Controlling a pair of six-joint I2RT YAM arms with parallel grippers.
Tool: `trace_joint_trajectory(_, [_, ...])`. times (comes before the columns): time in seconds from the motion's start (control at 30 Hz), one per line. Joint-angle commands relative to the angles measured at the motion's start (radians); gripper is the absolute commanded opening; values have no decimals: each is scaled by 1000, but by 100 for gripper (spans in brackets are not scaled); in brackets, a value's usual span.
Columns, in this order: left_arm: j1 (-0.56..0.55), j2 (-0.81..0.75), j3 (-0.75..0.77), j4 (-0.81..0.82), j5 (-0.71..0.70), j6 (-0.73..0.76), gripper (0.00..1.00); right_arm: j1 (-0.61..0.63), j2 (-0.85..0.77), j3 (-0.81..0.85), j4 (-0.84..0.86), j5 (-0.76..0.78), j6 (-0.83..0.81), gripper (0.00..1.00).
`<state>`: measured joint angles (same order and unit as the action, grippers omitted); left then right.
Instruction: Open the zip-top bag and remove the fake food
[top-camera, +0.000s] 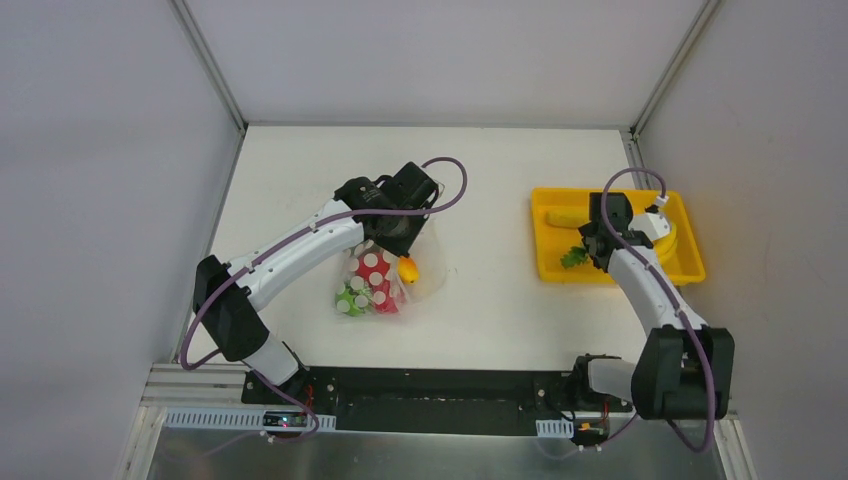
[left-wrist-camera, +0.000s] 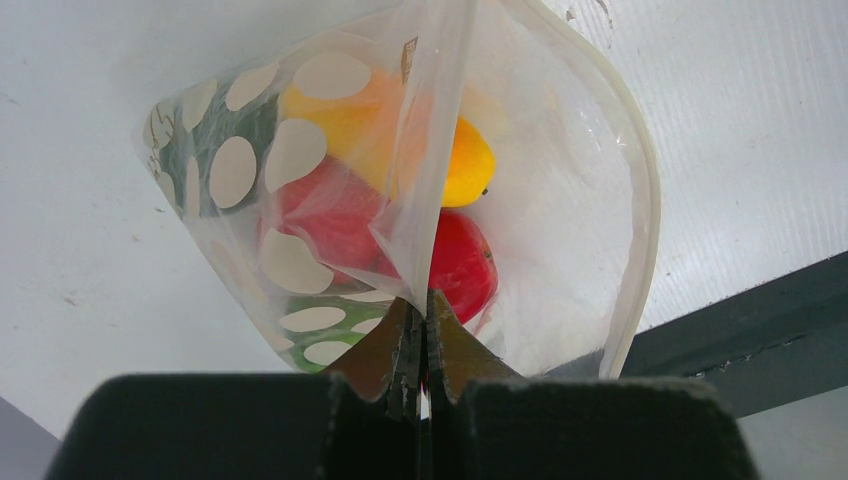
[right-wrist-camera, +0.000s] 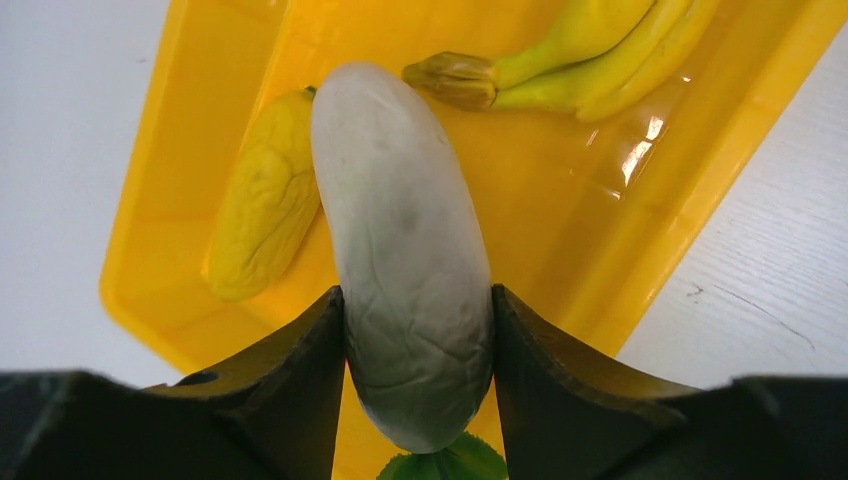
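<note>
The clear zip-top bag (top-camera: 385, 280) with white dots hangs from my left gripper (top-camera: 398, 235), which is shut on a pinch of its plastic (left-wrist-camera: 420, 250). Inside the bag I see a red apple (left-wrist-camera: 462, 265), an orange-yellow piece (left-wrist-camera: 462, 165) and green pieces (left-wrist-camera: 330, 330). The bag's mouth rim (left-wrist-camera: 640, 190) gapes open to the right. My right gripper (right-wrist-camera: 418, 320) is shut on a white radish-like piece (right-wrist-camera: 410, 240) with green leaves (right-wrist-camera: 450, 465), held over the yellow tray (right-wrist-camera: 700, 170). In the top view the right gripper (top-camera: 595, 245) is over the tray (top-camera: 690, 262).
In the tray lie a yellow banana (right-wrist-camera: 590, 50) and a yellow pepper-like piece (right-wrist-camera: 262, 200). Grey walls enclose the table at the back and sides. A black rail (top-camera: 440, 395) runs along the near edge between the arm bases.
</note>
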<state>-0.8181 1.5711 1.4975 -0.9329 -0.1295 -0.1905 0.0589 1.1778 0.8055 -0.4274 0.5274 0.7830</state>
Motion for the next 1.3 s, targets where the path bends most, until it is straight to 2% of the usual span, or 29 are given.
trace_joint_trajectory(0.0, [-5, 2, 38, -24, 17, 9, 0, -38, 131, 53, 88, 16, 96, 39])
trace_joint_trajectory(0.2, [-6, 1, 36, -24, 17, 10, 0, -40, 265, 127, 96, -67, 130, 62])
trace_joint_trajectory(0.4, [-5, 2, 38, -24, 26, 6, 0, -21, 201, 120, 131, -174, 55, 91])
trace_joint_trajectory(0.43, [-6, 2, 38, -25, 31, 6, 0, -16, 183, 116, 127, -184, 40, 93])
trace_joint_trajectory(0.53, [-6, -2, 38, -23, 34, 6, 0, -2, 114, 85, 139, -222, 0, 94])
trace_joint_trajectory(0.73, [-5, 1, 38, -22, 40, 4, 0, 65, -29, 20, 178, -317, -43, 92])
trace_joint_trajectory(1.03, [-5, 7, 36, -17, 55, 5, 0, 366, -186, -79, 346, -470, -129, 87])
trace_joint_trajectory(1.27, [-5, 2, 34, -12, 89, 3, 0, 608, -101, -73, 479, -517, -148, 81])
